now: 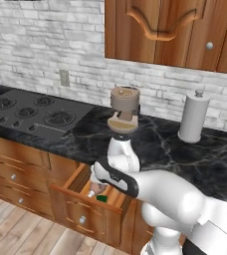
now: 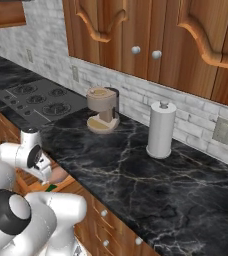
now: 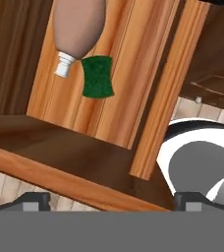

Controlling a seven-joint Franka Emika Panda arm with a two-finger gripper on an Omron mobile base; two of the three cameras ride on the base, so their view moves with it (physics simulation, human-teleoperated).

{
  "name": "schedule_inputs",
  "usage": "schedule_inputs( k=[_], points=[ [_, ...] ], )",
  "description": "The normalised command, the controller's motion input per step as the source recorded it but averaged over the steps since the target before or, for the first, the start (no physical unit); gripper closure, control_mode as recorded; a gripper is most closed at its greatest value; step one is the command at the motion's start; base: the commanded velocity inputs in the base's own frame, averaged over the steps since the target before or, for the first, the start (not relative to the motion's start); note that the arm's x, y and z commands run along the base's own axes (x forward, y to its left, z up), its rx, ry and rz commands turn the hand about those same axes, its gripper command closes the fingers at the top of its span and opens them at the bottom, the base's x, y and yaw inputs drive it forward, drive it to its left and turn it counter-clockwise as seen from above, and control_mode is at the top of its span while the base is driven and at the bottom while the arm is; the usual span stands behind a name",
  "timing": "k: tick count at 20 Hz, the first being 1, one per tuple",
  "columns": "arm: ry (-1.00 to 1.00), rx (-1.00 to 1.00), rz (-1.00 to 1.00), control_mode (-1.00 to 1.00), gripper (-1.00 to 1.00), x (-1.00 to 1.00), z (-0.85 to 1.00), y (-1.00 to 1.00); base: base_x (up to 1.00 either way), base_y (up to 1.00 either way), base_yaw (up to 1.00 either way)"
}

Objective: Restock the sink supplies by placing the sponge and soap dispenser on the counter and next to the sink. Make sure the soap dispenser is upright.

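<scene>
The soap dispenser, a brown-tan bottle with a white pump top, lies on its side in an open wooden drawer. The green sponge rests right beside its pump end. My gripper is open above the drawer's front edge, apart from both, with nothing between its fingertips. From the base, the soap dispenser and sponge peek out under my wrist, and again as soap dispenser and sponge. The black marble counter runs above the drawer. The sink is out of view.
A tan coffee machine and a white paper-towel roll stand on the counter near the back wall. The black stovetop lies to the left. Wooden wall cabinets hang overhead. Closed drawers sit left of the open one.
</scene>
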Motion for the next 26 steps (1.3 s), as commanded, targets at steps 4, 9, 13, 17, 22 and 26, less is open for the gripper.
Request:
schedule_inputs(
  k=[4,9,13,17,22,26],
  points=[
    [0.06,0.0,-0.05,-1.0,-1.0,0.15,-0.61,0.22,0.0,0.0,0.0],
    [0.07,0.0,-0.03,-1.0,-1.0,0.01,-0.51,0.3,0.0,0.0,0.0],
    [0.04,0.0,0.0,-1.0,-1.0,-0.18,-0.12,0.4,0.0,0.0,0.0],
    [0.1,0.0,0.0,-1.0,-1.0,-0.21,-0.14,0.51,0.0,0.0,0.0],
    [0.08,0.09,0.0,-1.0,-1.0,-0.69,-0.58,0.39,0.0,0.0,0.0],
    [0.01,0.18,0.0,-1.0,-1.0,-1.0,-0.71,0.21,0.0,0.0,0.0]
  ],
)
